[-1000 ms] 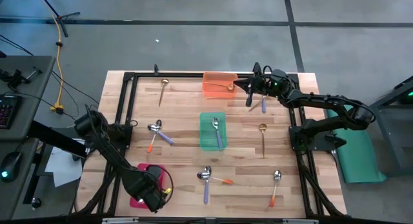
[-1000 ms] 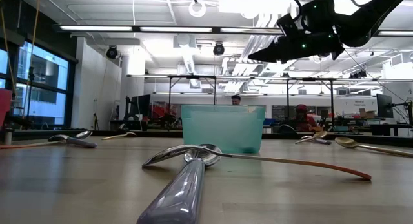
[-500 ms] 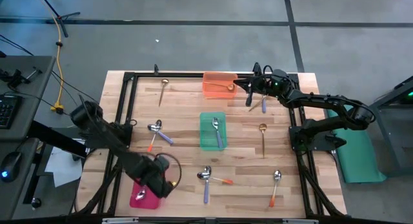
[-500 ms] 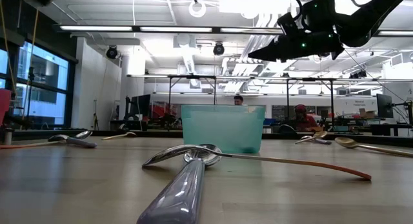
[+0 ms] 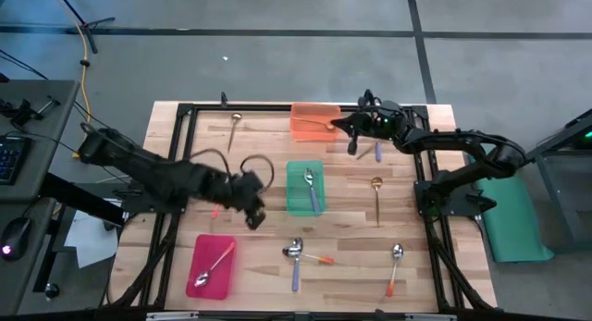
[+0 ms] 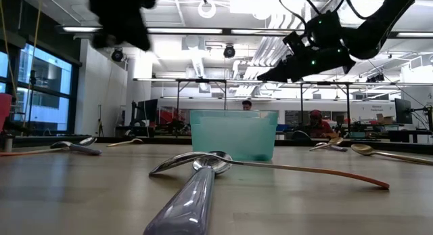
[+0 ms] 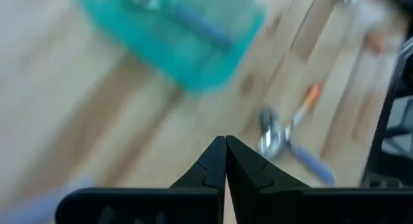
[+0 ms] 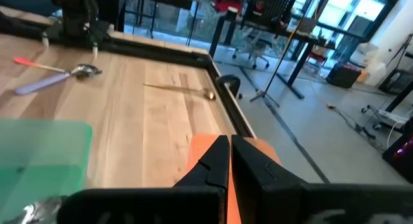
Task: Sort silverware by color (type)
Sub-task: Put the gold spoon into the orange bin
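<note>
Fingers [image 7: 225, 161] of both arms are pressed together, empty, above the table [image 5: 259, 247].

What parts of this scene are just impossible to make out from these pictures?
- High view: the left gripper is smeared by motion, and the arm covers the crossed spoons by it.
- High view: the spoon in the orange tray is too small to tell its handle colour.
- Low view: the green tray hides its own spoon behind its wall.
- Left wrist view: the spoons on the table are blurred.
- Right wrist view: the right gripper blocks most of the orange tray.
</note>
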Action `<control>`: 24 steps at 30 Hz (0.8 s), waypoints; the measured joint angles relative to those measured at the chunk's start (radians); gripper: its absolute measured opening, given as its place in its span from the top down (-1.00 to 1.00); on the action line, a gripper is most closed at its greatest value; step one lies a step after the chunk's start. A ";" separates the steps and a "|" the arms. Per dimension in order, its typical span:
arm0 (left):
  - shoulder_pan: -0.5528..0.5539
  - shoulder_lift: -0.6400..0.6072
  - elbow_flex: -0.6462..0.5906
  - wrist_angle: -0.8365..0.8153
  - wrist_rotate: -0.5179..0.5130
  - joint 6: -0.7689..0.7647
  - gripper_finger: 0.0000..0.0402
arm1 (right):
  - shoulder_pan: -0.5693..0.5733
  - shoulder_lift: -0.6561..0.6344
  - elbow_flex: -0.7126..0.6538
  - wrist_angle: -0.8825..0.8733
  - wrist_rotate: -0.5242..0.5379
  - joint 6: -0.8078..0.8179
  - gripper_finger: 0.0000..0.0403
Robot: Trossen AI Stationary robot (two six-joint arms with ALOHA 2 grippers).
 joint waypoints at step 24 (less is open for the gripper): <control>0.643 0.000 -0.514 1.204 0.398 0.807 1.00 | 0.007 0.014 0.012 0.045 0.015 0.105 1.00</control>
